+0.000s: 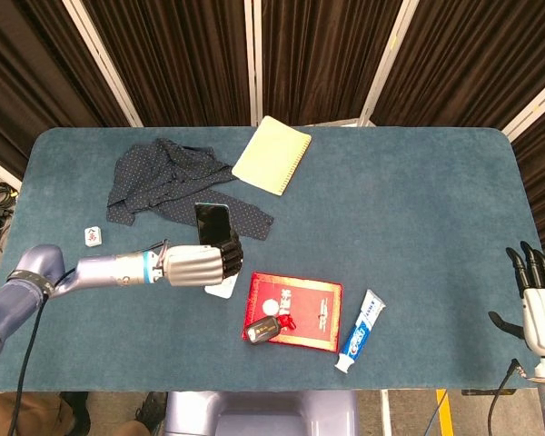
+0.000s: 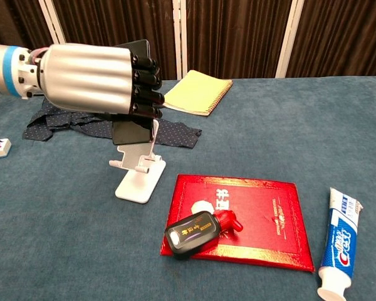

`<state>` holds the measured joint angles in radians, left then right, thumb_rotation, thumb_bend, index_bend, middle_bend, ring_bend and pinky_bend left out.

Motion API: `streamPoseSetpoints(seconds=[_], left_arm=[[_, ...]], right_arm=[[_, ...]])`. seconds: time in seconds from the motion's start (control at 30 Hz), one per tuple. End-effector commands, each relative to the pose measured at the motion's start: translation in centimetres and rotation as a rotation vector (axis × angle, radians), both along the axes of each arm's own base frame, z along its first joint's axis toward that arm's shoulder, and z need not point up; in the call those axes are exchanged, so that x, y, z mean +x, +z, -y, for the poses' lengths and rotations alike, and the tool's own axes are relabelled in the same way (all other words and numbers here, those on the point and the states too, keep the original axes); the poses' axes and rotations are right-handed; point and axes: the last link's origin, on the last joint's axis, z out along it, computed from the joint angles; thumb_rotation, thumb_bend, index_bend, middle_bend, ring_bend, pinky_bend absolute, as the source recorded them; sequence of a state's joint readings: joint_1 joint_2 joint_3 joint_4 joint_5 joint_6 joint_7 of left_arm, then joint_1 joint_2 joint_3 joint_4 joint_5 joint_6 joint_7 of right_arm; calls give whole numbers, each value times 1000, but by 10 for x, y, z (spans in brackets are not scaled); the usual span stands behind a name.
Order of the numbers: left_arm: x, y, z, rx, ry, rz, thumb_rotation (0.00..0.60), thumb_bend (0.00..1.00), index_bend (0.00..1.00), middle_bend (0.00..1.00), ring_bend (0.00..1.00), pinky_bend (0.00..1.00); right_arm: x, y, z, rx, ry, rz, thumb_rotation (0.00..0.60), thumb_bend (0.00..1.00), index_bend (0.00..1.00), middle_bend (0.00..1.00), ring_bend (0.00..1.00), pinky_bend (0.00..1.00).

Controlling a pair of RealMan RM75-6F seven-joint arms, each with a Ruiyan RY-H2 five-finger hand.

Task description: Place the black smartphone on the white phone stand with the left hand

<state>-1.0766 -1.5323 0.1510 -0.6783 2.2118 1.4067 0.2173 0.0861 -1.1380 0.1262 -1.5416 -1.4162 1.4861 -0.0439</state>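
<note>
Left hand (image 1: 198, 264) — fingers curled around the black smartphone (image 1: 212, 224), gripping it upright. Phone sits directly over the white phone stand (image 2: 136, 170); in the chest view its lower edge is at the stand's backrest, contact not resolvable. Stand is on the blue table (image 1: 400, 209), just left of the red booklet (image 1: 300, 307), which carries a small black bottle with a red cap. Right hand (image 1: 540, 309) — at the table's far right edge, fingers spread, holding nothing. Toothpaste tube (image 1: 361, 331) lies right of the booklet.
</note>
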Motion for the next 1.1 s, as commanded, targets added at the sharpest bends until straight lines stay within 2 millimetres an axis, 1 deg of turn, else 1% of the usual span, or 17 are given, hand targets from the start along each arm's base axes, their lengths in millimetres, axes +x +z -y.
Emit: streamPoseSetpoints(seconds=[0.03,0.3,0.43,0.6,0.8,1.1], left_arm=[[1,-8,-1,-25,-15,-37,600,0,532,347,417,340],[0,-19,-3,-51,-38,-75,600,0,524,338,399,310],[2,-21,-4,-51,-46,-79,600,0,523,335,397,306],[2,-20,-6,-50,-62,-99,600,0,523,335,396,300],[6,-17,-11,-45,-77,-117,600,0,522,332,393,282],[0,-17,-10,-45,-62,-132,600,0,521,330,391,277]], right_arm=[[-2,1,1,-2,-7,1,600,0,0,0,0,0],[-4,1,2,-2,-23,6,600,0,0,0,0,0],[-4,2,3,-4,-24,9,600,0,0,0,0,0],[-5,3,3,-4,-29,16,600,0,0,0,0,0],[-5,4,3,-5,-26,25,600,0,0,0,0,0],[-6,5,2,-5,-28,27,600,0,0,0,0,0]])
